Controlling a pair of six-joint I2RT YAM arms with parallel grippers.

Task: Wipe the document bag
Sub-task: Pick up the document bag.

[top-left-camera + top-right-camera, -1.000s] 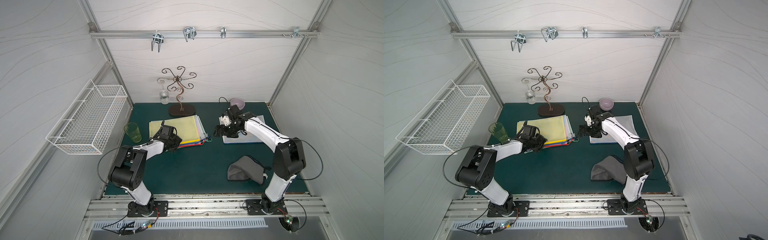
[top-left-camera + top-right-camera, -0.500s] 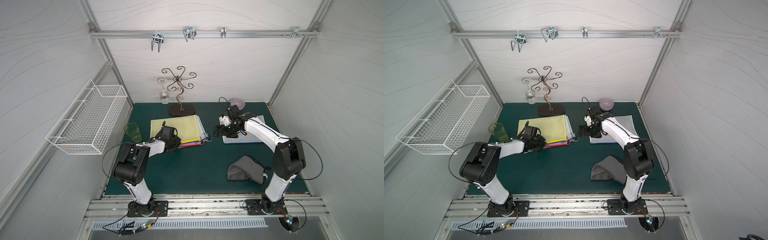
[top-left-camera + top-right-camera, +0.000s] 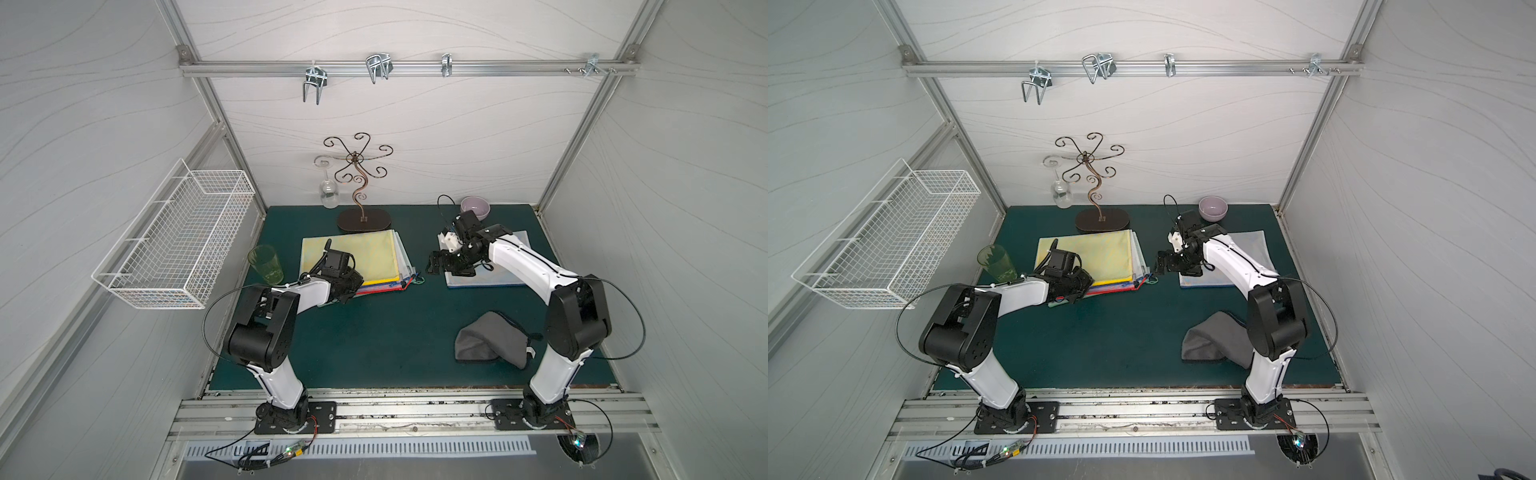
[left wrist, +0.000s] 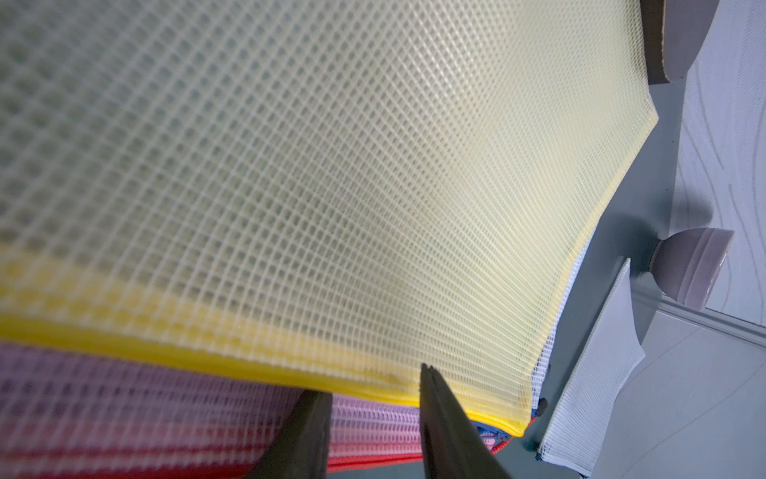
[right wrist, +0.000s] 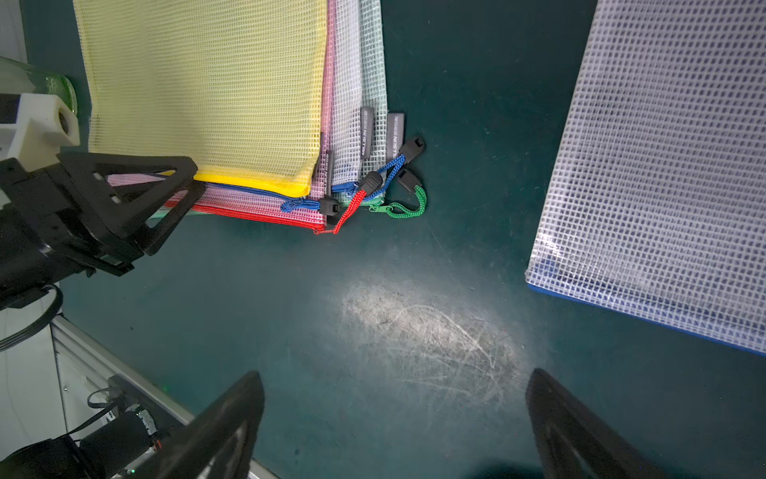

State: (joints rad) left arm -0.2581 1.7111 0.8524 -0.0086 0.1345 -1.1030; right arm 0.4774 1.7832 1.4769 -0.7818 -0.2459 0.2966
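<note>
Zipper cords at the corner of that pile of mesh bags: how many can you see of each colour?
In the right wrist view:
blue cords: 2
red cord: 1
green cord: 1
Total: 4

1. Both top views are bright, evenly lit by soft light; the white walls look pale grey.
2. Shadows on the green mat are faint, darkest under the grey cloth.
3. Wide-angle distortion slants the frame posts toward the left and right edges.
4. Left wrist view: the yellow mesh bag blurs near the lens; the left gripper is a dark, soft silhouette.
5. Right wrist view: a glare patch whitens the mat, showing scratches; the right gripper is dark, unfocused.
</note>
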